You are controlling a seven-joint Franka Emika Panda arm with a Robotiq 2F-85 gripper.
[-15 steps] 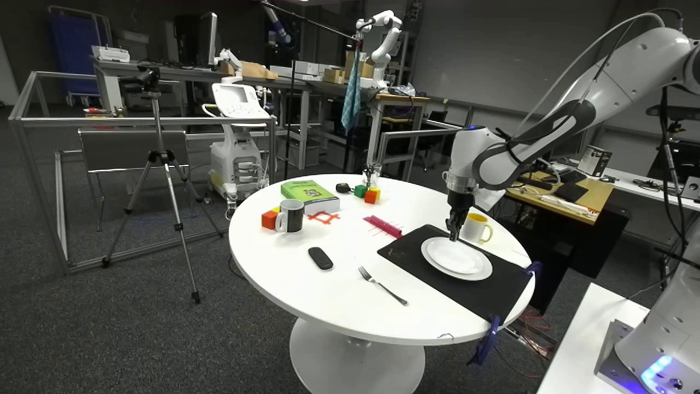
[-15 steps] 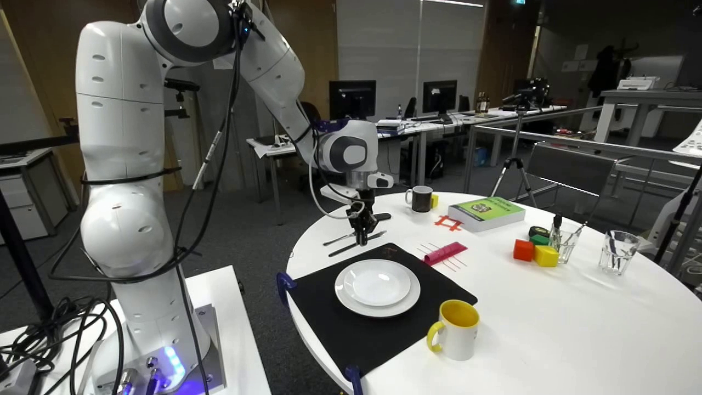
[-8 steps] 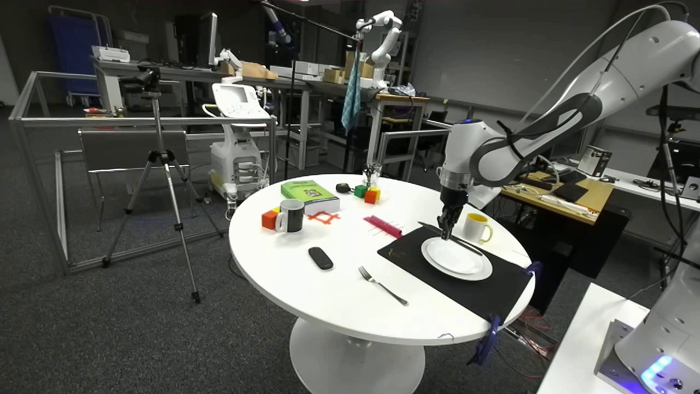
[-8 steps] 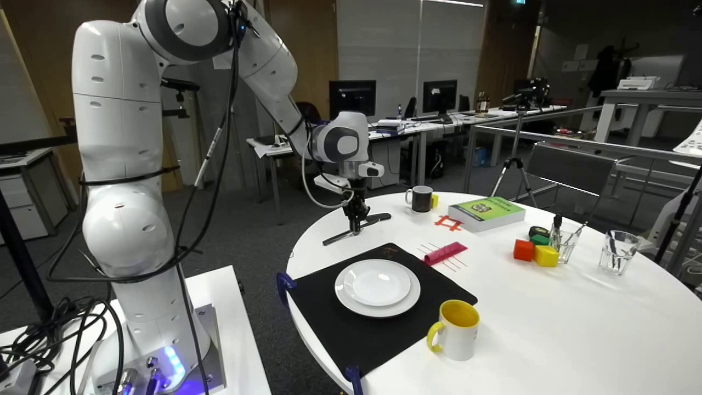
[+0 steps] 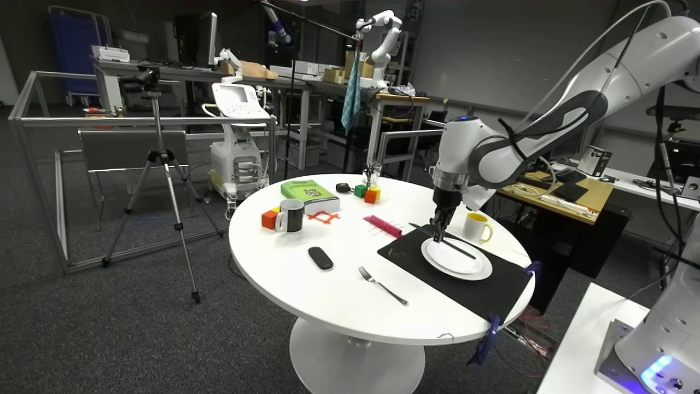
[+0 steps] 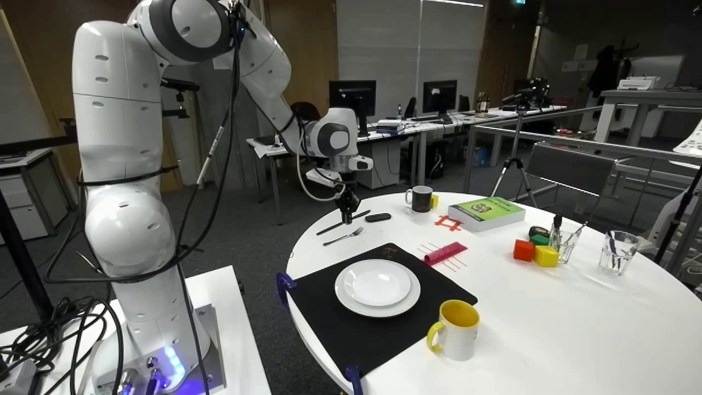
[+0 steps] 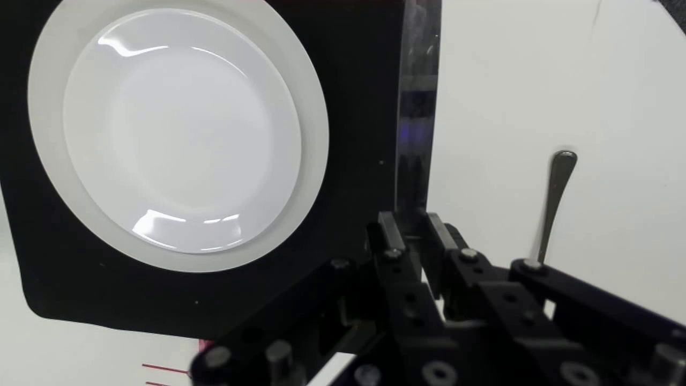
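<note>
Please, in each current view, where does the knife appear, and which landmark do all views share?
In an exterior view: the knife is right of centre, somewhat below mid-height.
In an exterior view: the knife is near the centre, just above the fork in the picture.
In the wrist view: the knife, right of centre, runs from the top edge down to the gripper.
Landmark in all three: the stacked white plates.

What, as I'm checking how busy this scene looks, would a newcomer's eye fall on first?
Probably the big white robot arm, standing beside the round white table, its end effector closed on a knife above the tabletop. Next, likely the stacked white plates on the black mat, for their stark contrast. Then perhaps the yellow-lined mug on the table beside that mat.
</note>
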